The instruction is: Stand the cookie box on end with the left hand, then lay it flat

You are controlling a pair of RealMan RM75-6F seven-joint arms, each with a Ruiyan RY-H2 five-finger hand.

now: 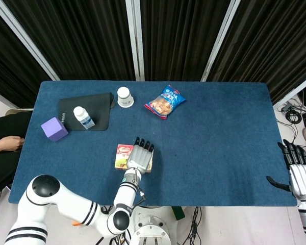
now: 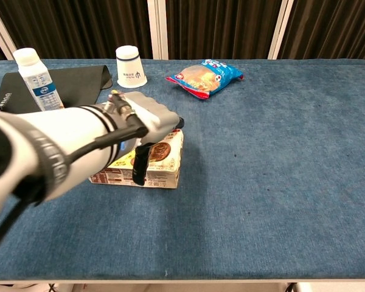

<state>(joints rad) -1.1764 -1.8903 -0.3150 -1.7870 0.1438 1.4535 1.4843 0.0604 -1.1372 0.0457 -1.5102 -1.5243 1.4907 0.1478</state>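
The cookie box (image 1: 122, 156) (image 2: 165, 159) lies flat near the table's front edge, left of the middle. My left hand (image 1: 140, 156) (image 2: 147, 121) lies over its top. The fingers (image 1: 144, 146) reach straight past the far edge, and the thumb (image 2: 139, 168) hangs down against the near side. The box still sits flat on the blue table (image 1: 214, 132). My right hand (image 1: 299, 174) hovers by the table's right front corner, fingers apart and holding nothing.
At the back left a white paper cup (image 1: 124, 96) (image 2: 130, 67) stands beside a black mat (image 1: 99, 104) (image 2: 79, 82) with a small bottle (image 1: 83, 117) (image 2: 36, 79). A purple cube (image 1: 54, 128) sits left of the mat. A snack bag (image 1: 165, 101) (image 2: 205, 76) lies behind the box.
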